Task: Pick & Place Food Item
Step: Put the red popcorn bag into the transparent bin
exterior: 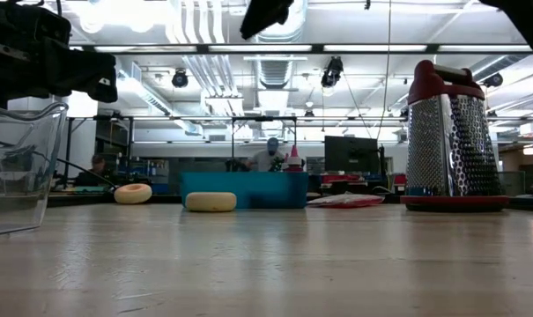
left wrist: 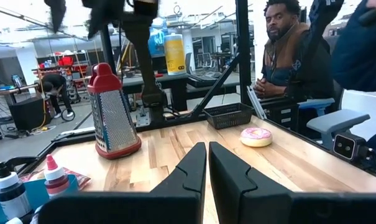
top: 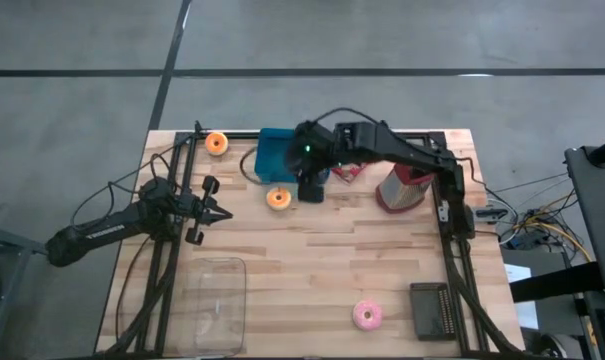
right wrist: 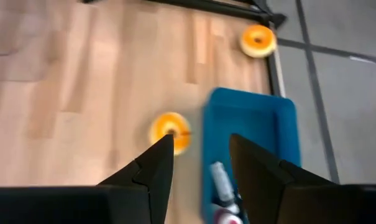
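I judge that the task is at its beginning: no food item is lifted yet. My right end effector [right wrist: 200,165] hangs above the far part of the desk [top: 312,260], its fingers spread and holding nothing, over the orange donut [top: 278,198] that lies just beside the blue bin [top: 272,152]. This donut seems to be the target. A second orange donut [top: 217,143] lies at the far left corner, and a pink donut [top: 368,316] near the front edge, well apart from both arms. My left end effector [left wrist: 207,171] waits at the left side, fingers almost closed on nothing. What is left is the descent, the grasp and the transport, maybe to the clear container [top: 214,302] at the front left.

The desk is light wooden planks. On it also stand a grater [top: 402,188] with red top and a dark basket [top: 440,310]. Behind is a workshop with ceiling lights, and a person [left wrist: 287,50] sits close to the desk.
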### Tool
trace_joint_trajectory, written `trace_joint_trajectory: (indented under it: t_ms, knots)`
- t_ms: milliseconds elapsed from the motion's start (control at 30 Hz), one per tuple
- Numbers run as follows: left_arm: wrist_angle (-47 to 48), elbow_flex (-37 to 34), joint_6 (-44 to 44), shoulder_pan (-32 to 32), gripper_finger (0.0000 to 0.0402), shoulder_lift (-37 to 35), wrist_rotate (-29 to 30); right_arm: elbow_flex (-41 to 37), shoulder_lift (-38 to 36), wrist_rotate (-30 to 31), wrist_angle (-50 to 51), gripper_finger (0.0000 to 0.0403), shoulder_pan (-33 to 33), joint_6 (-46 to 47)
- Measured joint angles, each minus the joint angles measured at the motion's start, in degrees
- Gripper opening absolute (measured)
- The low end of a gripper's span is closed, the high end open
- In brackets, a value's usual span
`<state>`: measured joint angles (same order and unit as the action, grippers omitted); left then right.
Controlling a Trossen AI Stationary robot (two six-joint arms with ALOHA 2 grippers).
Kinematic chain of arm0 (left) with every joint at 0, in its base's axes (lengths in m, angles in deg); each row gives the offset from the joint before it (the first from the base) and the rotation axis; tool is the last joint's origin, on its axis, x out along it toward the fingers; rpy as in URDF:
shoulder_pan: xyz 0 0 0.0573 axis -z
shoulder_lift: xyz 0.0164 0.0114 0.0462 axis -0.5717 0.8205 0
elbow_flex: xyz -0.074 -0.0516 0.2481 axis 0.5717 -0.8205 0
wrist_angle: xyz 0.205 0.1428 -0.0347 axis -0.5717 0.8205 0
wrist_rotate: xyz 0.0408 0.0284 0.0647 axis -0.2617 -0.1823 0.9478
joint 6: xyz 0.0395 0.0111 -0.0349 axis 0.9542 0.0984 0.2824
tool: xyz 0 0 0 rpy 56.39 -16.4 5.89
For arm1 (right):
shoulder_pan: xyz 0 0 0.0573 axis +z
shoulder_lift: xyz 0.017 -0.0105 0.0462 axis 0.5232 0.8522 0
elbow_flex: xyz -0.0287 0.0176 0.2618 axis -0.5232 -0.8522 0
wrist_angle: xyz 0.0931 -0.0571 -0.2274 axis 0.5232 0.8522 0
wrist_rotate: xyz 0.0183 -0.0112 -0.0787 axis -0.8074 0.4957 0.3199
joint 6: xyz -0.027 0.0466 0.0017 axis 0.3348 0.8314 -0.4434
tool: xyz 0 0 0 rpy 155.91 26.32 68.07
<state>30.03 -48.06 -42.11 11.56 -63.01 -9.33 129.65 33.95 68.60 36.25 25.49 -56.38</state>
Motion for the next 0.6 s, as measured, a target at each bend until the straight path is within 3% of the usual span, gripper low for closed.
trace_joint_trajectory:
  t_ms: [300,600]
  knots:
    - [0.0,0.0,0.0,0.0,0.0026,0.0,0.0,-3.7,0.1,0.0,-3.0,0.0131,9.2,2.3]
    - [0.0,0.0,0.0,0.0,0.0026,0.0,0.0,-14.5,0.1,0.0,-19.0,0.0132,14.1,3.4]
